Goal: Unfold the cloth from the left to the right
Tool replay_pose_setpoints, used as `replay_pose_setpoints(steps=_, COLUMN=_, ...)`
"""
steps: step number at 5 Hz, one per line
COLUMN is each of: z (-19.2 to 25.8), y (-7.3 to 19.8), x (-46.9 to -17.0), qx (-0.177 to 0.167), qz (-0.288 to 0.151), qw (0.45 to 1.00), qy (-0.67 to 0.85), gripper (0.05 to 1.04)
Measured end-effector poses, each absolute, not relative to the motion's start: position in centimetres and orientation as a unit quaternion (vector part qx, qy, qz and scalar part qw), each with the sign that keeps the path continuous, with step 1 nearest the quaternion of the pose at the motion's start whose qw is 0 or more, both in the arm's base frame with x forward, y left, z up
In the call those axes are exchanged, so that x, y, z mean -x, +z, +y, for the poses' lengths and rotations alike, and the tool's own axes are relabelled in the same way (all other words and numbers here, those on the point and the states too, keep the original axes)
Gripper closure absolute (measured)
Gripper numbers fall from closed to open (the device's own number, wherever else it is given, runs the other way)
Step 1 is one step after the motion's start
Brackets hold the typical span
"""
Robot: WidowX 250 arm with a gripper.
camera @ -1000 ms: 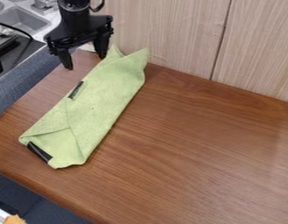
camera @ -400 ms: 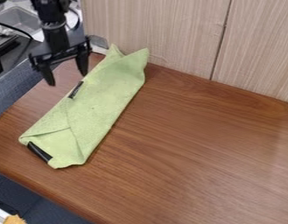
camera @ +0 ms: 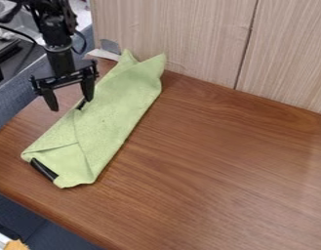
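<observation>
End effector [camera: 70,103] open, at left edge of folded green cloth [camera: 104,122].

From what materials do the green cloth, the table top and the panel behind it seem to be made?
The green cloth looks like soft, matte fabric, perhaps microfiber, judging by its fuzzy surface and limp folds. The table top seems to be brown wood or wood laminate, with visible grain and a slight sheen. The panel has pale, streaky grain, so maybe veneer or printed laminate.
</observation>
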State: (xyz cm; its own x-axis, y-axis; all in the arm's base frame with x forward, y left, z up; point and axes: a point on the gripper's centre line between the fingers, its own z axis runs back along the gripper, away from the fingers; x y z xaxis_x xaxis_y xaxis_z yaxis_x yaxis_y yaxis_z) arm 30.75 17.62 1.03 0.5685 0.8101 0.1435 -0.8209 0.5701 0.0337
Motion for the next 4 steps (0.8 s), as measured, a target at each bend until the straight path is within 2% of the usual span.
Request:
replay_pose_setpoints(steps=1, z=17.44, y=-0.04, x=-30.99, qx=-0.055, qz=-0.046, qw=0.885, qy=0.461, gripper=0.083)
replay_pose_setpoints(steps=2, z=17.67, y=-0.59, x=-31.10, qx=-0.065, qz=-0.043, qw=0.882, qy=0.464, gripper=0.128)
replay_pose_setpoints(steps=4, z=17.99, y=-0.49, x=-31.38, qx=-0.077, qz=-0.057, qw=0.873, qy=0.479, gripper=0.702)
